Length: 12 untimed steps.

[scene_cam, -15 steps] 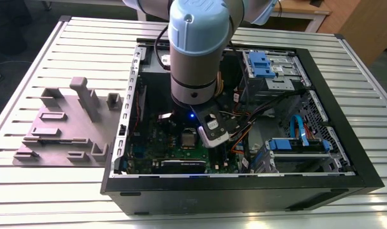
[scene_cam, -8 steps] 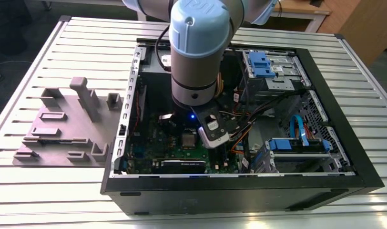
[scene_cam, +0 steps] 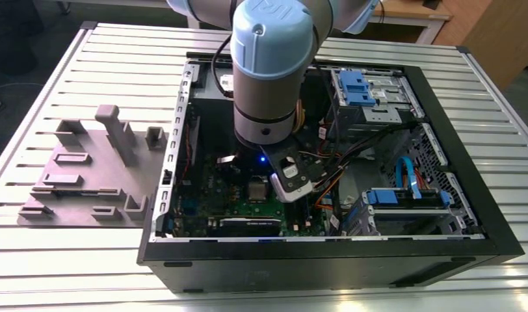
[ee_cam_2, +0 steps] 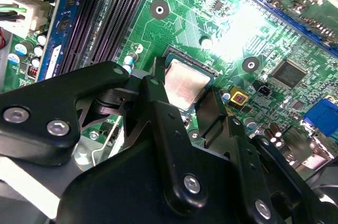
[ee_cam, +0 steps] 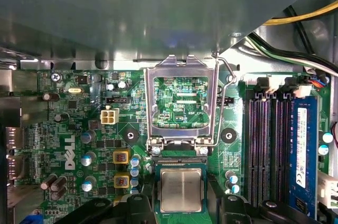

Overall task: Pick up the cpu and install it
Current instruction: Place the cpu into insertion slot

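cpu [ee_cam: 181, 189], the small flat square chip with a silvery-grey metal top: where is it?

It lies flat and square to the socket opening on the green printed motherboard [ee_cam: 74, 129], just beside the hinge of the shiny rectangular metal socket frame [ee_cam: 181, 102]. That board sits in the floor of the open black computer case [scene_cam: 333, 260].

Why is the frame standing up?

It is swung open, with its thin wire lever [ee_cam: 228, 76] released beside it. That leaves the socket uncovered so the chip can go straight down. Through the frame's window I see only bare board.

And your hand?

My black gripper [ee_cam: 182, 205] is down directly over the chip, and my arm reaches almost vertically into the case to keep it level. I am still clamped on the chip. I cannot say whether it is fully seated or just above the contacts; a thin strip of them shows along one edge.

Anything else nearby?

A matte grey plastic tray with raised blocks [scene_cam: 82, 175] lies outside the case, towards the exterior view's left on the slatted metal table [scene_cam: 38, 260], well apart from me.
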Each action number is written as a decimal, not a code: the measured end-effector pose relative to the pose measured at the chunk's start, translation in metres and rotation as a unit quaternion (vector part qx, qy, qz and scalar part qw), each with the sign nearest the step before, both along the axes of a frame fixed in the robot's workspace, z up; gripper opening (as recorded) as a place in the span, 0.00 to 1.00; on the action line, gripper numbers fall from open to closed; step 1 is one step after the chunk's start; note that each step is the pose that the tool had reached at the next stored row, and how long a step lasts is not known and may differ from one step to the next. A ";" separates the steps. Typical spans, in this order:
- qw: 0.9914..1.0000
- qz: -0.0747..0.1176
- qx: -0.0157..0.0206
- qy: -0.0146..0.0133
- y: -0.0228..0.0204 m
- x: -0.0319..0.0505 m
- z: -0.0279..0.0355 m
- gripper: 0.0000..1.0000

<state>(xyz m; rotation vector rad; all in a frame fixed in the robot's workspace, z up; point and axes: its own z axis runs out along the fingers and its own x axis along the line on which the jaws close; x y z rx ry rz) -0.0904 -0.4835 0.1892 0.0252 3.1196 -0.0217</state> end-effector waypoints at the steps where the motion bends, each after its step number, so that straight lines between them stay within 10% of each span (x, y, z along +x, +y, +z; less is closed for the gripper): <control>1: 1.000 0.000 0.000 0.000 0.0000 0.0000 -0.0002 0.47; 12: 1.000 0.000 0.000 0.000 0.0000 0.0000 -0.0024 0.47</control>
